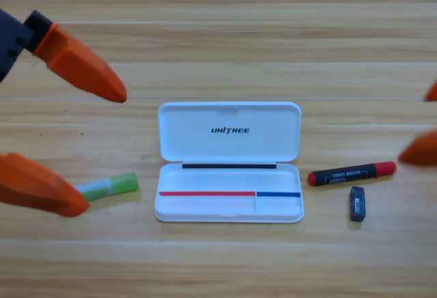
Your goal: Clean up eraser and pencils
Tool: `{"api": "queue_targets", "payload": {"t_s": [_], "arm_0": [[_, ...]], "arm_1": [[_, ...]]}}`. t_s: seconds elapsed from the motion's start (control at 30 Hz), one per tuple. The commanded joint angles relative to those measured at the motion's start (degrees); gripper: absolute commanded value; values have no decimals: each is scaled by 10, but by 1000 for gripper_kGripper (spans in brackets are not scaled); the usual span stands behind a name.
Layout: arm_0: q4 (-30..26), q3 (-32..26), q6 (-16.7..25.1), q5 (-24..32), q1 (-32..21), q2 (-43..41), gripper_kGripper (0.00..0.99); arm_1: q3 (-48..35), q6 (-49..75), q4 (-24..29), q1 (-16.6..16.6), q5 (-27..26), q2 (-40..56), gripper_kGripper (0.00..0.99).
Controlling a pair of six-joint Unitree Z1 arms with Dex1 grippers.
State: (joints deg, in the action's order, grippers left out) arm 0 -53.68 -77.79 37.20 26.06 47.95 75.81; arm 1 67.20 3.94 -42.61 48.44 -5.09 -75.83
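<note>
Waiting wide apart at the left edge: left gripper (102, 154), orange jaws high above the light green stick with whitish end (108, 186), partly hidden under the lower jaw. Light, stiff, likely slick; best pinched mid-barrel. Open white plastic case (229, 115) at centre, tray bare. Further right, touching nothing: black-barrelled marker with red ends (351, 173), then small dark rectangular eraser (357, 204) just below it, grippier, taken across its short sides. Right gripper (425, 126) at the edge, tips apart.
</note>
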Motion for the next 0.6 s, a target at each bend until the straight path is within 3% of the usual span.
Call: {"api": "queue_targets", "payload": {"t_s": [0.03,0.17,0.33,0.43,0.6], "arm_0": [[-8,-4,6,-34,12,13,954],[-42,-51,15,-86,12,24,954],[-172,-190,23,-198,-8,107,953],[-247,-270,31,-239,-30,152,953],[-272,-280,60,-239,-101,208,930]], "arm_1": [[-23,-104,-7,-41,120,-70,985],[-41,-114,-17,-47,120,-107,985],[-59,-135,-16,-48,120,-147,988],[-59,-216,-16,-50,118,-173,988],[-58,-306,-6,-56,122,-216,988]]}}
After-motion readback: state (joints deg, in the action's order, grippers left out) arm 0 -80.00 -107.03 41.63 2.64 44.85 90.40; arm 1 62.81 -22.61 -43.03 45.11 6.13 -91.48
